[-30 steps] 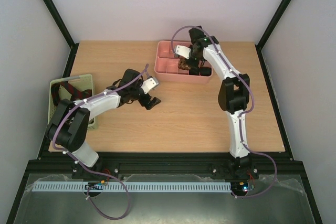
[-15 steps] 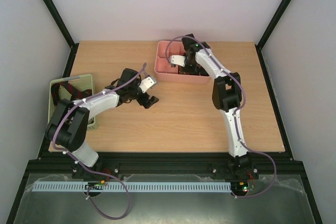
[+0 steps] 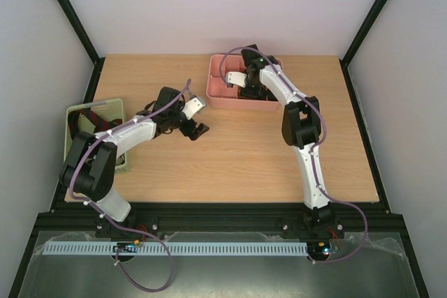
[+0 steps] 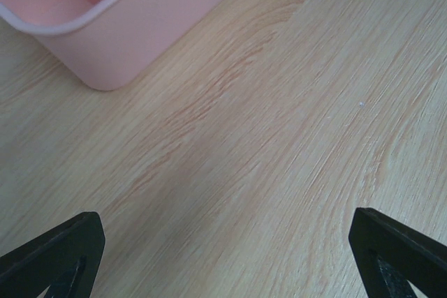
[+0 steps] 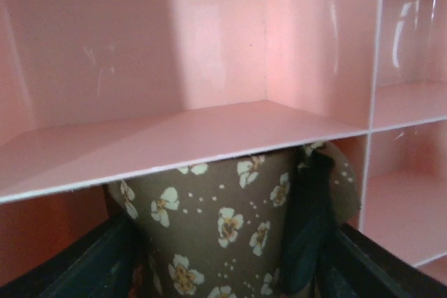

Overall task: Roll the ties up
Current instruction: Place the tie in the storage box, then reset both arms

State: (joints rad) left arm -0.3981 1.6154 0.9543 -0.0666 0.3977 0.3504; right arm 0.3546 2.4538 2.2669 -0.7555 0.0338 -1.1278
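Observation:
A brown tie with pale flower print, rolled into a coil, sits in a compartment of the pink tray. My right gripper is open, one finger standing on each side of the coil. From above, the right gripper reaches down into the pink tray and hides the coil. Dark ties with red stripes lie in the pale green basket at the left. My left gripper hovers open over bare wood, and the left wrist view shows nothing between its fingers.
A corner of the pink tray lies just beyond the left gripper. The wooden table is framed by black posts and pale walls. The basket stands at the table's left edge beside the left arm's base.
The right gripper shifted left and lower into the tray, and its jaws have opened off the brown coil. The left gripper drifted slightly toward the far side.

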